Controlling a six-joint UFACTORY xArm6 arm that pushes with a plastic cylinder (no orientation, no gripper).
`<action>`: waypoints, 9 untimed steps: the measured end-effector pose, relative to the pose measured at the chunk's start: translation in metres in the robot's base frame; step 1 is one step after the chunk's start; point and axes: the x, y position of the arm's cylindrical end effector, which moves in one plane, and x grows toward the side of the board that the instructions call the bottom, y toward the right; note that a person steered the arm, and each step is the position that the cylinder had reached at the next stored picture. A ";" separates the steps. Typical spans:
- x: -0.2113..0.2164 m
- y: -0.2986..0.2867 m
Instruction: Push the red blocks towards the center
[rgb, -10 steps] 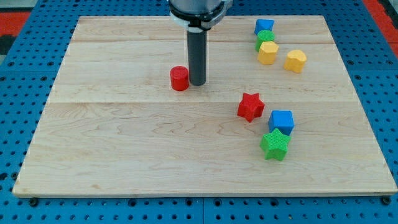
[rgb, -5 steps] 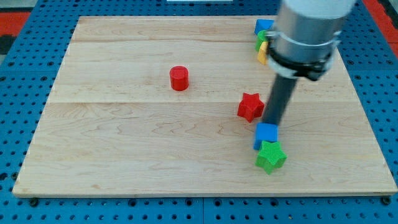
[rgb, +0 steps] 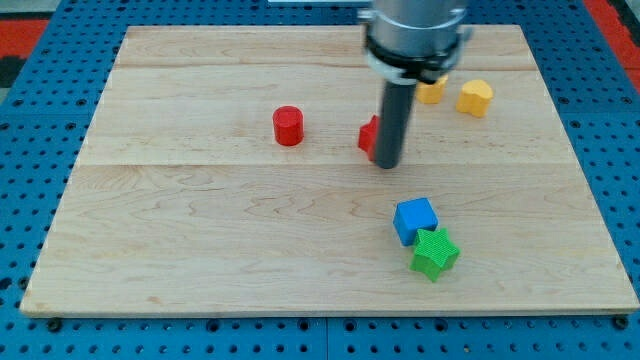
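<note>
A red cylinder (rgb: 288, 126) stands left of the board's middle. A red star block (rgb: 369, 137) lies to its right, mostly hidden behind my rod. My tip (rgb: 388, 164) rests on the board right against the red star's right side. The rod comes down from the view's top.
A blue cube (rgb: 415, 220) and a green star (rgb: 434, 252) touch each other at the lower right. A yellow block (rgb: 476, 97) and part of another yellow block (rgb: 432, 92) sit at the upper right, beside the arm. The wooden board (rgb: 200, 250) ends near the view's edges.
My tip swept from the red cylinder to the right, nudged the blue cube and green star leftward, then moved up and left. The red star has shifted up and left with it.
</note>
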 end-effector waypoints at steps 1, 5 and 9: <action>-0.004 -0.015; -0.064 0.006; -0.059 0.044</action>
